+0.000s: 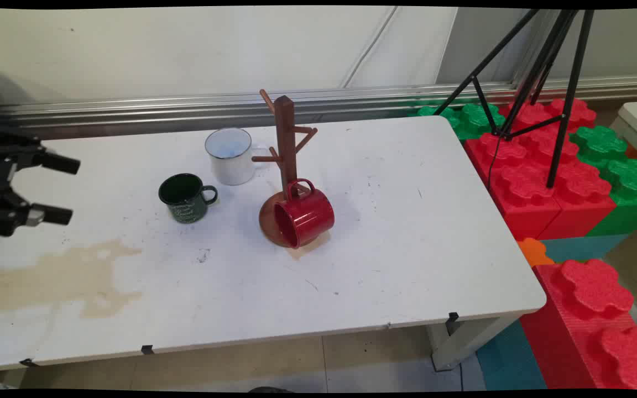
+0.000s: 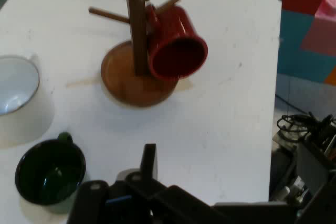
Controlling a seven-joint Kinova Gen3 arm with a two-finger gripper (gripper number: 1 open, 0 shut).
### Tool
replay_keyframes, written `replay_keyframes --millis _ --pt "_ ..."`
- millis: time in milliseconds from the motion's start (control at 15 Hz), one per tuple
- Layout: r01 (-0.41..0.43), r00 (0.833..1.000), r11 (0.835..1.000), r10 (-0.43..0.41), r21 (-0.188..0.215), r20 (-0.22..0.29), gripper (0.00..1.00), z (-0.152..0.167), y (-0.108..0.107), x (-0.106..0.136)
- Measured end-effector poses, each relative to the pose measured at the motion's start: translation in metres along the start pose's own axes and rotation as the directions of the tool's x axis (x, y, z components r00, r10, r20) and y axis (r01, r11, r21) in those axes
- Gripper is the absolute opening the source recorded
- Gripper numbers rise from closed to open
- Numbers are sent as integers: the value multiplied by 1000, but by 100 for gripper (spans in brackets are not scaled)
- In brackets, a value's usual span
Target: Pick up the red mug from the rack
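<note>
The gripper stood spread and empty, apart from the green mug; the red mug apparently hung by its handle on the rack.

Mug tree: brown wood, smooth. Red mug, green mug and white mug: glossy enamelled metal. Desk: matt white, scuffed, stained.

White table, pale wall, tripod, seemingly foam blocks.
</note>
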Motion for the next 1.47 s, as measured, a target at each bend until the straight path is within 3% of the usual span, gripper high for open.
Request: replay_keyframes --millis 667,1133,1467 --pt "78 997 996 -78 -35 3 100 70 -15 61" --pt "150 988 988 -149 -46 33 100 129 -17 80" --pt "221 974 974 -218 -49 58 100 171 -14 77"
